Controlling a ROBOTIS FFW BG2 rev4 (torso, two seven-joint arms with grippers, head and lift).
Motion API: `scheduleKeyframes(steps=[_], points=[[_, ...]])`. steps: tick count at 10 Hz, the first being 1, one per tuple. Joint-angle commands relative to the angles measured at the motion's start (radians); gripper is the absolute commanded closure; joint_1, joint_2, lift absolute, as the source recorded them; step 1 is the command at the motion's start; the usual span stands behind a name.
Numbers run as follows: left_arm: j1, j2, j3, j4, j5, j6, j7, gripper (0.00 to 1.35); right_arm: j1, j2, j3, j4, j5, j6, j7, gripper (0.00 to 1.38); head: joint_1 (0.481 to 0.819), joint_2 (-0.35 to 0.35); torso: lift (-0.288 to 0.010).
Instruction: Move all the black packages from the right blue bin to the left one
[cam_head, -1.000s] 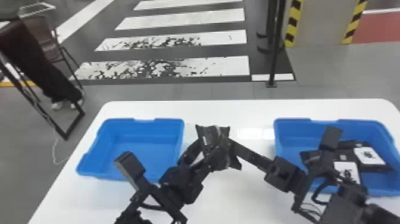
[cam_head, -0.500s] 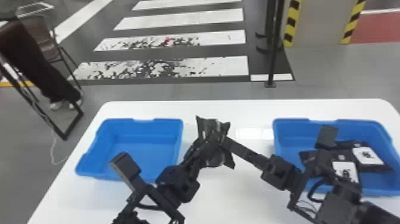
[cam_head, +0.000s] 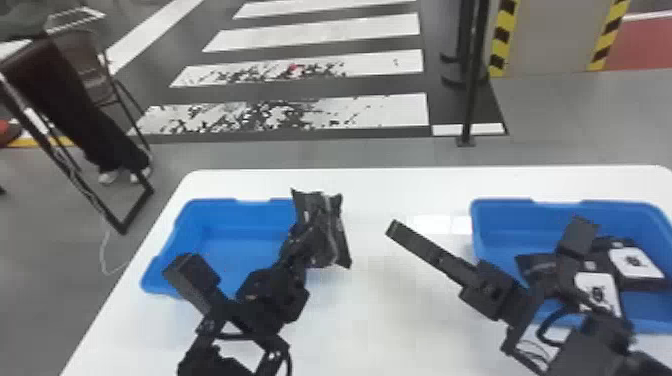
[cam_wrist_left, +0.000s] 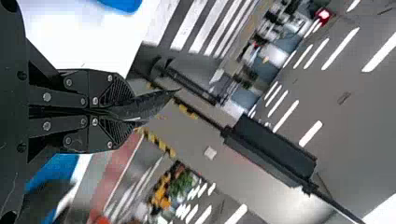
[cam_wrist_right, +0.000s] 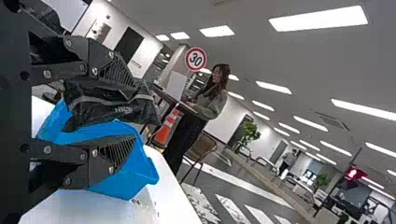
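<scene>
In the head view my left gripper (cam_head: 296, 252) holds a black package (cam_head: 327, 227) upright at the right edge of the left blue bin (cam_head: 235, 212). The left wrist view has the left gripper (cam_wrist_left: 114, 111) shut on the thin edge of that package (cam_wrist_left: 149, 105). My right gripper (cam_head: 395, 231) stands over the table between the bins, apart from the package. In the right wrist view the right gripper (cam_wrist_right: 119, 114) is open, with the package (cam_wrist_right: 112, 105) farther off beyond the gap. Black packages with white labels (cam_head: 635, 262) lie in the right blue bin (cam_head: 505, 215), partly hidden by the right arm.
The white table (cam_head: 380, 310) carries both bins. My right arm reaches across the front of the right bin, and the left arm crosses the left bin's front edge. A thin black post (cam_head: 472, 90) stands on the floor behind the table.
The package and my left gripper have moved left, toward the left bin. My right gripper, earlier at the package, has come away from it to the right.
</scene>
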Motion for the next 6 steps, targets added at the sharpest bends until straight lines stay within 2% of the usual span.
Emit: scheduleKeyframes(steps=[1, 2, 3, 4, 5, 6], points=[[-0.054, -0.027, 0.125, 0.096, -0.290, -0.090, 0.051, 1.22, 0.012, 0.001, -0.013, -0.004, 0.008, -0.005, 0.000, 0.10, 0.695, 0.239, -0.132], [-0.096, -0.030, 0.185, 0.130, -0.478, -0.105, 0.091, 1.22, 0.015, 0.001, -0.031, -0.014, 0.044, -0.005, 0.000, 0.13, 0.695, 0.297, -0.132], [-0.128, -0.028, 0.213, 0.169, -0.551, -0.109, 0.093, 1.22, 0.020, 0.005, -0.067, -0.031, 0.116, -0.005, 0.000, 0.13, 0.695, 0.350, -0.132], [-0.133, -0.027, 0.219, 0.182, -0.531, -0.095, 0.096, 0.87, 0.037, 0.013, -0.132, -0.075, 0.242, -0.005, -0.002, 0.13, 0.695, 0.350, -0.132], [-0.121, -0.027, 0.209, 0.182, -0.485, -0.124, 0.080, 0.31, 0.056, 0.019, -0.210, -0.141, 0.381, 0.056, -0.012, 0.13, 0.695, 0.350, -0.132], [-0.108, -0.024, 0.187, 0.182, -0.470, -0.195, 0.064, 0.00, 0.086, 0.022, -0.296, -0.249, 0.545, 0.149, -0.034, 0.13, 0.695, 0.350, -0.132]])
